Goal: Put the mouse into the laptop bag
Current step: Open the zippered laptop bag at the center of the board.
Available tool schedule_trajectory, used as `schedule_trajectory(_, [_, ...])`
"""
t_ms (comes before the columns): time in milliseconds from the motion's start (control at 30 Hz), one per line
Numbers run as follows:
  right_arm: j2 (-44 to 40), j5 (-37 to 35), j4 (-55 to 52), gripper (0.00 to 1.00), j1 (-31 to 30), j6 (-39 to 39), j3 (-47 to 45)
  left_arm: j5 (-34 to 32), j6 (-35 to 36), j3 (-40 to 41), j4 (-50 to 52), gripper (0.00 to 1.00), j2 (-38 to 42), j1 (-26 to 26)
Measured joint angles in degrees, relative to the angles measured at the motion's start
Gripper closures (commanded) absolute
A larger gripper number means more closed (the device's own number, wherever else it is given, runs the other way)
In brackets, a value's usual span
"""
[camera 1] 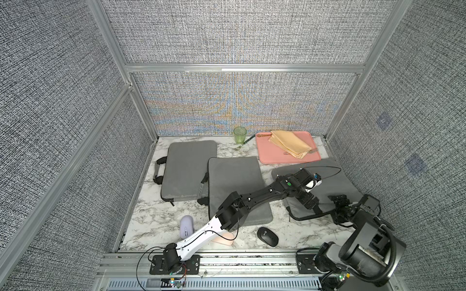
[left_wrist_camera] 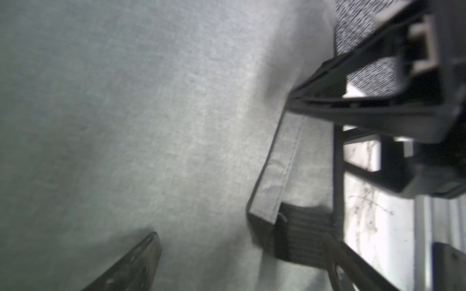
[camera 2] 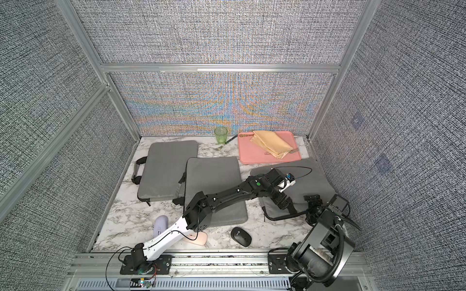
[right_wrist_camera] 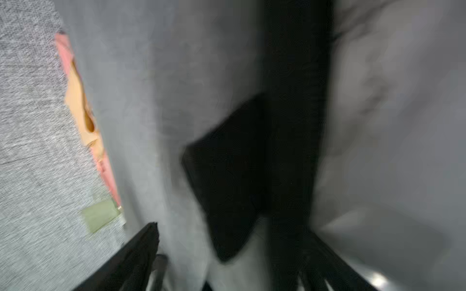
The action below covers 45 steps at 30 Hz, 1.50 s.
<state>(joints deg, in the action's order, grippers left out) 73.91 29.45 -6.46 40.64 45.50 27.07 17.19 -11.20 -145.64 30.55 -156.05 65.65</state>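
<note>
Nearest, in front of the middle bag (camera 1: 234,181), three mice are lying on the counter (camera 1: 151,216). A black mouse (camera 1: 267,236) is sitting just before its right front corner, a peach mouse (camera 1: 225,240) is lying half hidden under the left arm (camera 1: 252,199), and a purple mouse (camera 1: 186,226) is resting off its left front corner. None is being held and none is in a bag. The task is not saying which mouse is meant, so taking the wrong one is a real risk. To the right of the middle bag, both claws are hovering low over the right bag (camera 1: 340,181). The left claw (camera 1: 310,202) is standing wide open and empty. The right claw (camera 1: 339,201) is showing its jaws apart and empty in its blurred wrist view, with the black strap (camera 1: 310,216) running between them; whether it is touching them I cannot tell, nor whether the bag's mouth is open. That strap is likely to be snagging a finger on any withdrawal, dragging the right bag toward the black mouse. The left arm, crossing over the middle bag, is risking sweeping the peach mouse off the counter's front edge. Behind the middle bag, the left bag (camera 1: 189,168), cup (camera 1: 239,134) and tray (camera 1: 264,156) are sitting well apart from the claws.
</note>
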Motion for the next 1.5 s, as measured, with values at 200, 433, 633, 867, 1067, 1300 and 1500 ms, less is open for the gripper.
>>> schedule_trajectory(200, [7.9,-2.2,10.4,0.53,-7.1,2.6,1.2,5.1,-3.0,4.9,-6.3,0.12,1.1,-0.1])
schedule_trajectory(433, [8.2,-10.6,18.4,0.86,-18.8,8.0,-1.3,5.7,-6.2,17.8,-11.6,0.26,7.9,-0.7])
schedule_trajectory(633, [5.9,-18.9,21.2,0.81,-27.5,11.9,-3.9,5.3,-10.5,31.1,-18.6,0.36,14.8,-2.2])
schedule_trajectory(867, [-2.8,-16.7,13.8,0.38,-29.7,10.3,-5.9,8.0,-16.0,33.5,-21.9,0.73,14.9,-4.4])
schedule_trajectory(1067, [-17.4,-14.4,-1.2,0.2,-29.8,6.2,-4.7,12.0,-19.2,31.5,-21.9,1.0,13.9,-6.5])
schedule_trajectory(1300, [-27.4,-11.8,-11.9,0.07,-30.7,1.8,-3.8,12.9,-20.3,27.4,-20.7,1.0,14.5,-8.8])
schedule_trajectory(1500, [-31.0,-11.3,-15.2,0.01,-44.3,-2.4,-1.2,12.7,-19.9,25.9,-20.0,1.0,17.2,-10.3])
